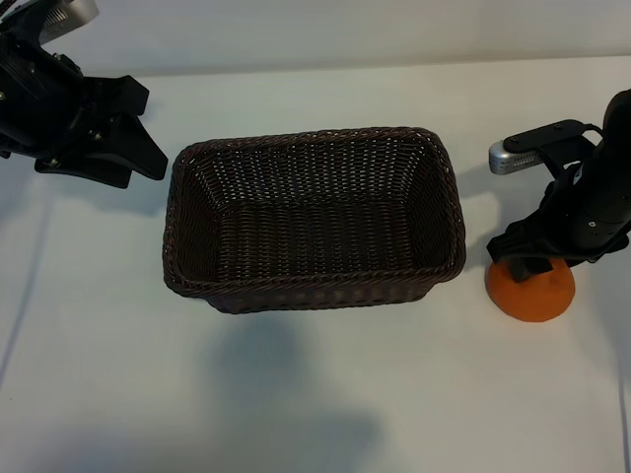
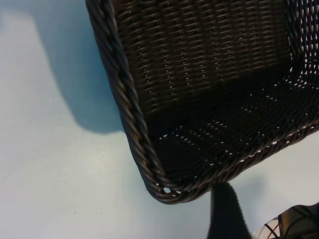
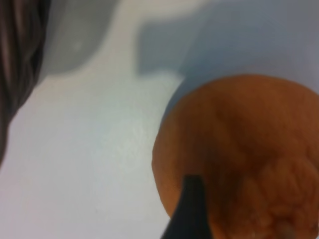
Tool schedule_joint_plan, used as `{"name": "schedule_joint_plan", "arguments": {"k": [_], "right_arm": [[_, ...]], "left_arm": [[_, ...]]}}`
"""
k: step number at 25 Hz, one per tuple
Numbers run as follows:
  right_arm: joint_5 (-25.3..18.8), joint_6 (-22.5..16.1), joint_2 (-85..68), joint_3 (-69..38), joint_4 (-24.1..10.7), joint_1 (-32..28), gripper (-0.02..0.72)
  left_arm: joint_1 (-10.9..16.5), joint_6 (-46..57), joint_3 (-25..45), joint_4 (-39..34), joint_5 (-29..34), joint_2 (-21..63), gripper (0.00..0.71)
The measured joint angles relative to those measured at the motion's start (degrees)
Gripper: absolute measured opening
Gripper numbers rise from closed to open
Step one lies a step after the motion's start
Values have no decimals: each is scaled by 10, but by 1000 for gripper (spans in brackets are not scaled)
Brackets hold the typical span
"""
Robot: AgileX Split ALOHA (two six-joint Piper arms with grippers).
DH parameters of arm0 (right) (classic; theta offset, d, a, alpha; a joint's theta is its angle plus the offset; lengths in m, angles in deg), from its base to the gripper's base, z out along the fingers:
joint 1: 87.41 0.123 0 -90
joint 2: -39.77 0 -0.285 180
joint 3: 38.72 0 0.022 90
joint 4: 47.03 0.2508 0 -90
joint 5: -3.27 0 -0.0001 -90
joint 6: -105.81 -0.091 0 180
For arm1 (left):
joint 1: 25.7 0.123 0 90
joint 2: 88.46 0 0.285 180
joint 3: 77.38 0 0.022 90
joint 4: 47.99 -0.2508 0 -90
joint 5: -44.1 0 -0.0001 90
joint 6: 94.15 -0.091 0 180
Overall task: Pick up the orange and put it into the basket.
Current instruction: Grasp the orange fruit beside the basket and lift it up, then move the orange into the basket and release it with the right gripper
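Note:
The orange (image 1: 533,296) rests on the white table to the right of the basket (image 1: 314,134), apart from it. My right gripper (image 1: 532,266) is down on top of the orange, jaws open and straddling it. In the right wrist view one dark finger (image 3: 192,211) lies against the near side of the orange (image 3: 239,149); the other finger is out of frame. The basket is dark brown wicker with nothing inside. My left gripper (image 1: 148,133) is parked at the back left, open and holding nothing. Its wrist view looks down on a corner of the basket (image 2: 127,109).
White table surface lies all around the basket. A strip of bare table separates the orange from the basket's right wall (image 3: 12,59). The right arm's wrist camera housing (image 1: 537,148) sticks out above the orange.

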Motion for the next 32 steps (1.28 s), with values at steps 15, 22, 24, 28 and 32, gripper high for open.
{"name": "schedule_joint_plan", "arguments": {"k": [15,22,24,28,32], "right_arm": [[-79,0,-1,34,0,-1,95],[-194,0,-44,96,-3,-2,95],[-222,0,-60,115,-6,-2,95],[-255,0,-91,136,-6,-2,95],[-272,-1,-122,138,-6,-2,95]], "left_arm": [[0,-8,0,1,0,0,461],[0,-8,0,2,0,0,461],[0,-8,0,2,0,0,461],[0,-9,0,2,0,0,461],[0,-9,0,2,0,0,461]]}}
